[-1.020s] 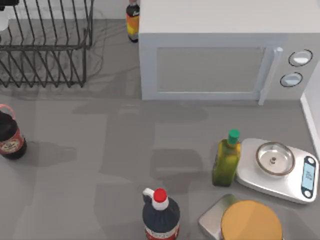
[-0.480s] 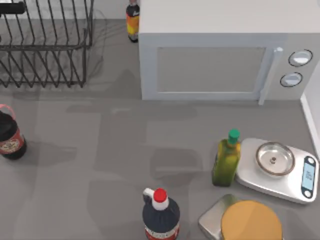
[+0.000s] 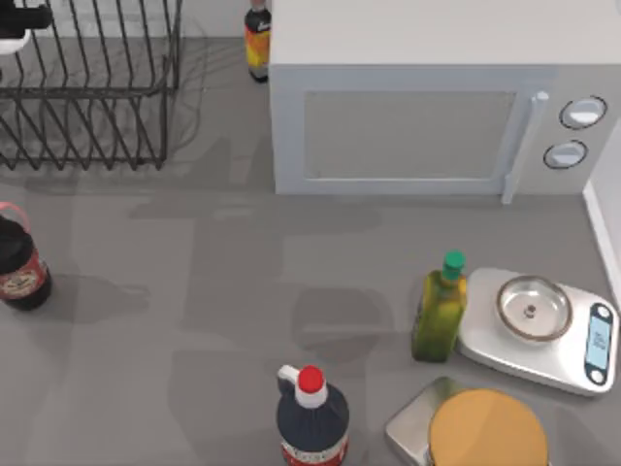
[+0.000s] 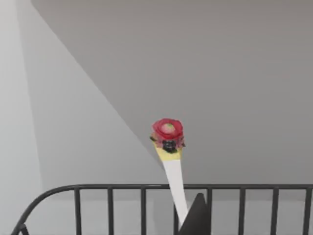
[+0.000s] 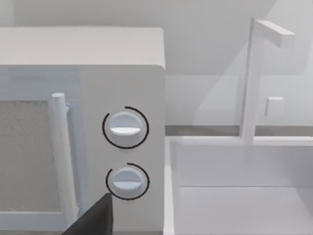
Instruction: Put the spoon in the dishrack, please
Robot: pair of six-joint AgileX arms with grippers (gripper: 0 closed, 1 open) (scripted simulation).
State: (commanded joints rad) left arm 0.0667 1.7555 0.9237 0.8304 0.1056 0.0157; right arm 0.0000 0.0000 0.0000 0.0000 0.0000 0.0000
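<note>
The slim white spoon (image 4: 174, 188) with its red-and-yellow knob stands handle-up in the left wrist view, just beyond a rail of the dark metal wire dishrack (image 3: 92, 102) at the table's far left. The left gripper (image 3: 24, 17) hangs over the rack's far left edge; a dark finger (image 4: 198, 218) lies against the shaft, so I judge it clenched on the spoon (held upright, probably to slip between tines). The right arm idles facing the white microwave (image 5: 83, 132).

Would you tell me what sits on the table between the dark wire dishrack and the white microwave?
In the top view, a small dark bottle with a yellow-and-red label stands between the dark wire dishrack and the white microwave, close by the microwave's corner.
</note>
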